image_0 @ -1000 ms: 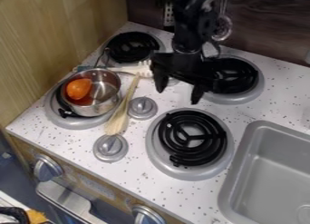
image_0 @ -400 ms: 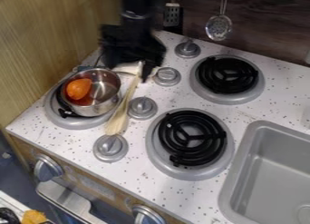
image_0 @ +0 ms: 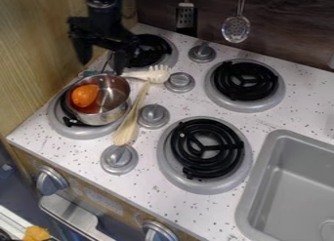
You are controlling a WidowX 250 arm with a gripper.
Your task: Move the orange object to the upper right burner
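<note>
We have our jaws spread wide, holding nothing; from them the orange object [image_0: 85, 95] lies lower and toward the camera, inside the metal pot [image_0: 104, 118] (we'd judge we must clear its rim first)

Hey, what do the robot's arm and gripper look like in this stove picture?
The arm is black, with a rounded section that seems to carry a thin greyish band. The gripper is black too: a wide, blocky body with two dark fingers that narrow toward their tips.
</note>
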